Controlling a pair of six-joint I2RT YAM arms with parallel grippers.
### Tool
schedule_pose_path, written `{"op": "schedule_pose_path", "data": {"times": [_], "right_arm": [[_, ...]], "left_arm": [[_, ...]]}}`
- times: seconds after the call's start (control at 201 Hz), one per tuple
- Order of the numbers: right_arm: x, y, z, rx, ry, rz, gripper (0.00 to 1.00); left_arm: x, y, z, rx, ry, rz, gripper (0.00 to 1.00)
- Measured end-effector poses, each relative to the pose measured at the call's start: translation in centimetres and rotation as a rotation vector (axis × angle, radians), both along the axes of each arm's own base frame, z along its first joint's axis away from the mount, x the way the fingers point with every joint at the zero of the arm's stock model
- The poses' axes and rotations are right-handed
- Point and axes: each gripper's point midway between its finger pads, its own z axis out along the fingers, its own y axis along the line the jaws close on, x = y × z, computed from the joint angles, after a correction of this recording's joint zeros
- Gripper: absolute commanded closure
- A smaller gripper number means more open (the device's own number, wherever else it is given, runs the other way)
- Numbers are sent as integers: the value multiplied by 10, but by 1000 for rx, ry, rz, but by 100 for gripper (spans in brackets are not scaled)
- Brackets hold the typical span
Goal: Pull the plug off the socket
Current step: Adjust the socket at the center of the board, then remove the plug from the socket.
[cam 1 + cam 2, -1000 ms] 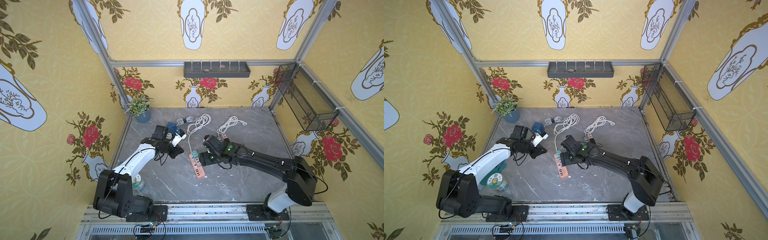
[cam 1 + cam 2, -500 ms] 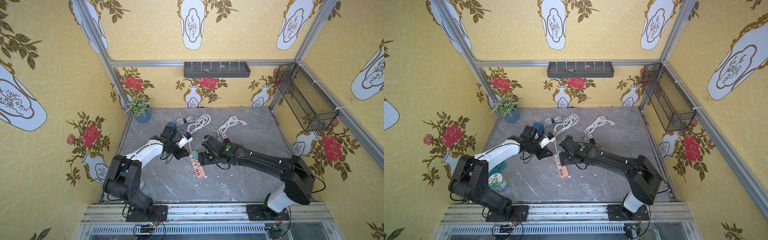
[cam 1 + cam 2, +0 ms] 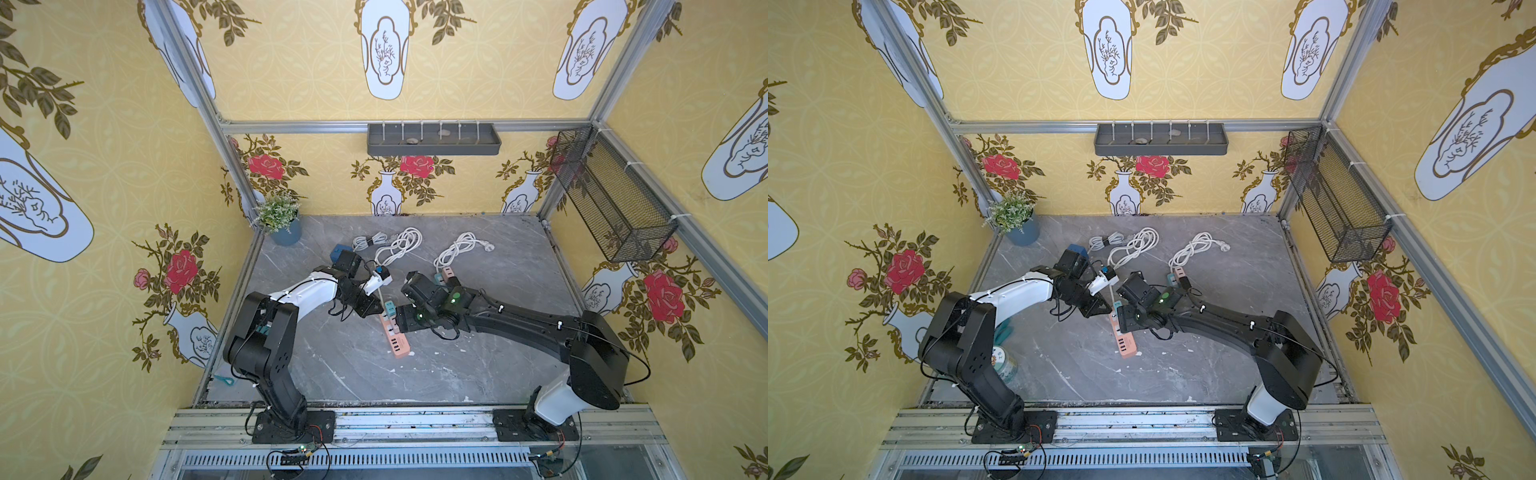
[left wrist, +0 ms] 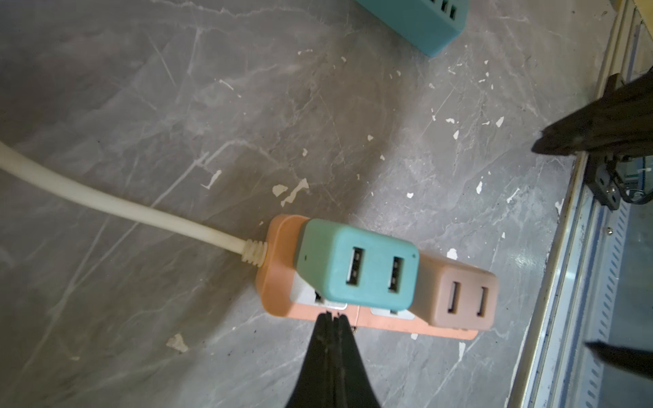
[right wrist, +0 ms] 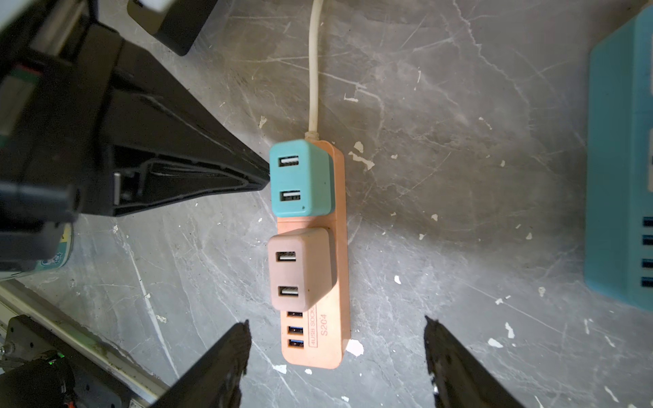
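An orange power strip, the socket (image 5: 339, 318) (image 3: 397, 338), lies on the grey table. A teal plug (image 5: 300, 178) (image 4: 357, 268) and a brown plug (image 5: 300, 268) (image 4: 459, 296) sit in it. The teal one is at the cord end (image 4: 106, 201). My left gripper (image 4: 332, 318) (image 3: 379, 311) is shut and empty. Its tip is against the side of the teal plug, low by the strip's edge. My right gripper (image 5: 336, 322) (image 3: 402, 323) hangs open over the strip's USB end, with one finger on each side and neither touching.
A teal power strip (image 5: 622, 176) lies close beside the orange one. Coiled white cords (image 3: 399, 245) (image 3: 457, 249) and a blue adapter (image 3: 340, 251) lie behind. A potted plant (image 3: 282, 220) stands in the back left corner. A mesh basket (image 3: 611, 195) hangs on the right wall.
My left arm has moved a little right and down to the teal plug's side, with its gripper still shut. The right gripper has barely moved.
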Motion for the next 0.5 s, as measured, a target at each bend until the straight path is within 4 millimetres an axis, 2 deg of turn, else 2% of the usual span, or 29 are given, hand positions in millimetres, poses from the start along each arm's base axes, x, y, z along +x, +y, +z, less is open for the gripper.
{"op": "schedule_pose_path", "data": {"times": [0.498], "right_arm": [[1,24,-9,-41,-21,46,22]], "left_arm": [[-5,0,-21,63,105,6,100]]}}
